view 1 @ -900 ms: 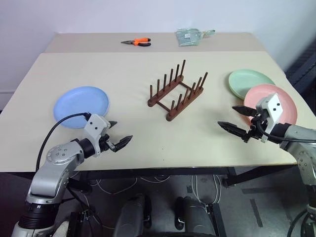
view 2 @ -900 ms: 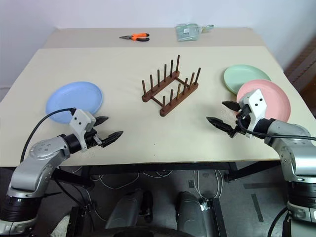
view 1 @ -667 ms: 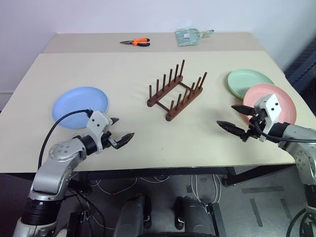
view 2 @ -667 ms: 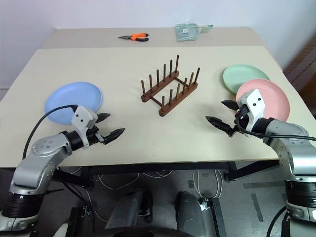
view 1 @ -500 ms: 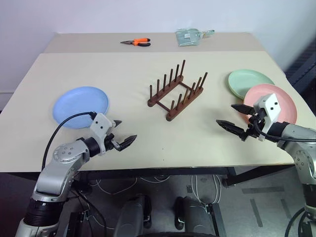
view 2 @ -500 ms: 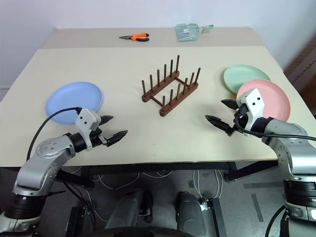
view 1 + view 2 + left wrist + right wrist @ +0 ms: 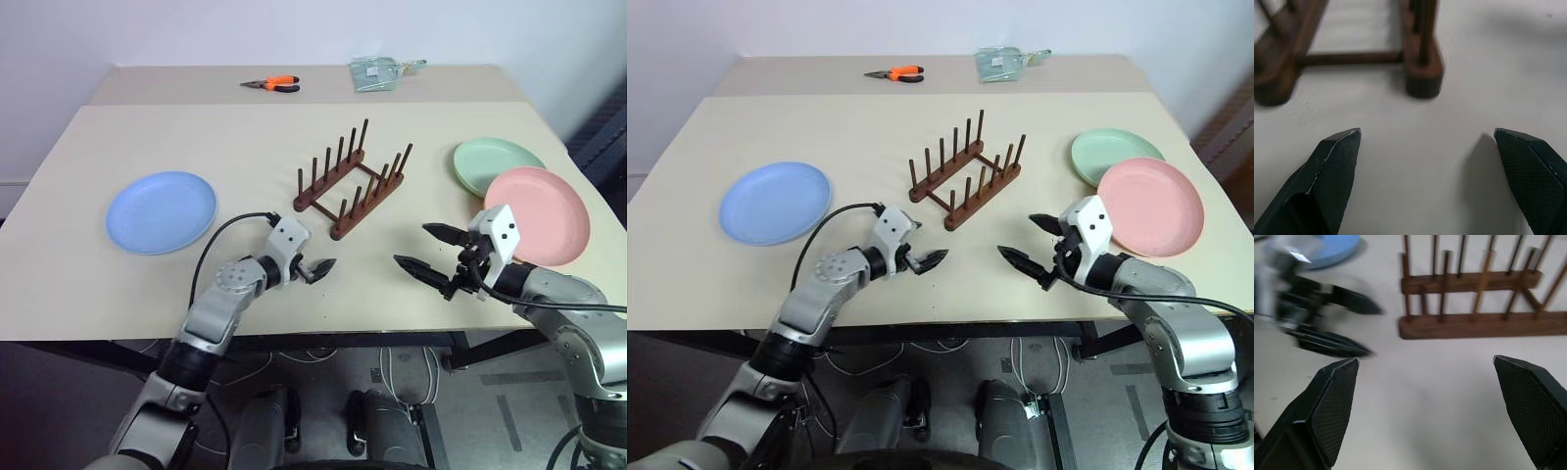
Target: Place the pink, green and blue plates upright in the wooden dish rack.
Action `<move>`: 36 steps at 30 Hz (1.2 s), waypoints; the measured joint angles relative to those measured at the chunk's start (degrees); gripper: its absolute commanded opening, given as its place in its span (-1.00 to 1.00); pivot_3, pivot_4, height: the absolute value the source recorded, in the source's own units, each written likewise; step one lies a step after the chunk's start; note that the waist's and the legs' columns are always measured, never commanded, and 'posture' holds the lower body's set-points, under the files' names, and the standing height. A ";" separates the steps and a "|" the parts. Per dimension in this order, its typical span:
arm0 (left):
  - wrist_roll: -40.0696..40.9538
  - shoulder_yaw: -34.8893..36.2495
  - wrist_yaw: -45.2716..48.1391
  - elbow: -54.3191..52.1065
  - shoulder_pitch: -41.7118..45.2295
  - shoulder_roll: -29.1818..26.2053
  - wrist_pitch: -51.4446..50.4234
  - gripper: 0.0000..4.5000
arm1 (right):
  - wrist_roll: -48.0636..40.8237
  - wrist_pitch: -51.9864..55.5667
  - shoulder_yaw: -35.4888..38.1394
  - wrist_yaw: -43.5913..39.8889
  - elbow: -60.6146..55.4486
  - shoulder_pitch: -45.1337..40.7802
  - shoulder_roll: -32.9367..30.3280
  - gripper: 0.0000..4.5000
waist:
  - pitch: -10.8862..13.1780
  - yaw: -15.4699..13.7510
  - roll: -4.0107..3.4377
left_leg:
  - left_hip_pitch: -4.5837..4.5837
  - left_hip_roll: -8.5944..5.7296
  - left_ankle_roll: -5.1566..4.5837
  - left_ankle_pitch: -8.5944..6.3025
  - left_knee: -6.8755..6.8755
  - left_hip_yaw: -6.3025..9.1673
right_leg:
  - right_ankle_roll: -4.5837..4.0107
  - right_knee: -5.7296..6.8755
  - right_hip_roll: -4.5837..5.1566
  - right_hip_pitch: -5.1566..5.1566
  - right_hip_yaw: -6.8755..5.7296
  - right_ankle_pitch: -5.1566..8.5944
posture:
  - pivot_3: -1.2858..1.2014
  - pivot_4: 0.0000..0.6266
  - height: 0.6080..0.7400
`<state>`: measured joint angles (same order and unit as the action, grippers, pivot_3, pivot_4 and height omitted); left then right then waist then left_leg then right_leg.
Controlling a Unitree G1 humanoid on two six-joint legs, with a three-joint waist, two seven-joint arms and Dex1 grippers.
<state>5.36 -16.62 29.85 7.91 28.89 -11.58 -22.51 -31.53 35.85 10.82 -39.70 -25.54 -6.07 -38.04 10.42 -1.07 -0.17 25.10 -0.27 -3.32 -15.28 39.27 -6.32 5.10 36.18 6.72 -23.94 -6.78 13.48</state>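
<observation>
The dark wooden dish rack (image 7: 351, 181) stands empty at mid-table. The blue plate (image 7: 161, 211) lies flat at the left. At the right the pink plate (image 7: 539, 201) lies flat, overlapping the near edge of the green plate (image 7: 495, 162). My left gripper (image 7: 318, 267) is open just in front of the rack's near end, low over the table, holding nothing. In the left wrist view the rack's rail end (image 7: 1420, 73) sits just beyond the fingers (image 7: 1334, 166). My right gripper (image 7: 411, 245) is open and empty, left of the pink plate, facing the left gripper (image 7: 1337, 323).
Orange-handled pliers (image 7: 271, 83) and a clear plastic packet (image 7: 377, 71) lie on the far strip of the table. The table's front edge (image 7: 323, 333) runs just below both grippers.
My left gripper has swung from beside the blue plate rightward to the front of the rack. The right gripper has shifted left, away from the pink plate. Both stayed open.
</observation>
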 measured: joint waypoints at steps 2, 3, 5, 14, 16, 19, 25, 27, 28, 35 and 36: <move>-1.49 -0.50 -0.99 6.39 3.75 2.96 2.78 0.98 | 0.00 0.12 -0.44 1.11 -1.05 0.71 0.87 1.00 | -0.01 -0.28 0.01 | -0.01 -0.01 -0.03 -0.02 0.01 0.00 | 0.01 -0.02 0.01 0.03 -0.01 0.00 | 0.03 -0.52 1.00; -2.00 -0.48 -1.64 9.68 5.57 4.77 3.95 0.98 | 0.04 0.16 -0.73 1.60 -1.47 1.06 0.97 1.00 | -0.01 -0.51 0.01 | -0.01 -0.01 -0.05 -0.03 0.03 0.00 | 0.02 -0.02 0.01 0.03 0.00 -0.01 | 0.03 -0.52 1.00; -2.51 -0.40 -2.60 14.11 7.83 7.42 5.68 0.76 | 0.32 0.15 -1.30 2.29 -1.78 1.26 1.10 1.00 | -0.02 -0.92 0.03 | -0.01 -0.01 -0.07 -0.04 0.04 0.00 | 0.02 -0.03 0.02 0.04 0.00 -0.01 | 0.03 -0.52 1.00; -3.62 0.40 -0.10 17.06 7.46 8.97 11.17 -0.67 | 2.10 -1.34 -2.77 2.91 -1.69 1.26 1.18 1.00 | -0.02 -1.11 0.02 | -0.01 -0.01 -0.12 -0.07 0.04 0.00 | 0.03 -0.05 0.06 0.04 0.00 -0.01 | 0.03 -0.52 1.00; -3.60 0.08 2.24 16.24 7.03 7.68 11.89 -0.67 | 2.31 -1.73 -2.77 2.67 -1.50 1.28 1.01 1.00 | -0.02 -1.12 0.02 | -0.01 -0.01 -0.11 -0.07 0.04 0.00 | 0.03 -0.04 0.06 0.03 0.00 -0.01 | 0.03 -0.52 1.00; -2.77 -0.73 9.46 13.87 5.55 4.24 13.17 -0.67 | 2.75 -2.45 -1.90 1.46 -0.62 1.80 -0.59 1.00 | -0.02 -1.07 0.02 | -0.01 -0.01 -0.12 -0.07 0.04 0.00 | 0.02 -0.05 0.06 0.02 0.00 -0.01 | 0.03 -0.52 1.00; -0.47 -2.93 27.33 13.64 6.78 -4.23 16.54 -0.45 | 3.79 -4.43 3.49 -0.89 3.12 3.70 -4.44 1.00 | -0.03 -1.13 0.01 | -0.01 -0.01 -0.11 -0.07 0.06 0.00 | 0.02 -0.05 0.05 0.03 -0.02 -0.01 | 0.03 -0.52 1.00; -1.47 -2.89 27.65 17.97 9.39 -4.55 18.57 -0.01 | 4.15 -5.17 3.81 -1.24 3.30 4.13 -4.72 1.00 | -0.03 -1.11 0.01 | -0.01 -0.01 -0.12 -0.08 0.06 0.00 | 0.02 -0.06 0.05 0.04 -0.02 -0.01 | 0.03 -0.52 1.00; -1.83 -2.86 27.24 19.41 10.29 -4.51 19.45 0.18 | 4.30 -5.33 3.83 -1.26 3.28 4.28 -4.71 1.00 | -0.03 -1.10 0.02 | -0.01 -0.01 -0.13 -0.08 0.06 0.00 | 0.02 -0.06 0.05 0.04 -0.02 -0.01 | 0.03 -0.52 1.00; -3.79 0.89 16.41 19.86 9.66 -6.44 20.14 0.65 | 5.50 -5.25 3.90 -0.84 3.18 7.38 -4.85 0.61 | -0.04 -0.16 0.02 | -0.24 0.06 -0.13 -0.08 0.04 0.00 | 0.02 -0.03 0.07 0.23 0.05 -0.01 | 0.03 -0.52 1.00; -3.61 1.81 15.95 17.13 7.71 -7.30 18.76 0.49 | 5.82 -5.14 3.77 -0.83 3.24 7.65 -5.03 0.40 | -0.05 0.32 0.02 | -0.30 0.07 -0.12 -0.08 0.02 0.01 | 0.02 -0.03 0.07 0.27 0.06 0.00 | 0.03 -0.52 1.00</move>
<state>1.76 -14.81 45.80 25.03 36.60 -18.88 -3.75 -25.71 30.71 14.59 -40.53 -22.30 1.58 -43.07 10.38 -0.75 -0.16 24.80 -0.20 -3.44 -15.36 39.29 -6.32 5.11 36.14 6.79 -23.67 -6.72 13.48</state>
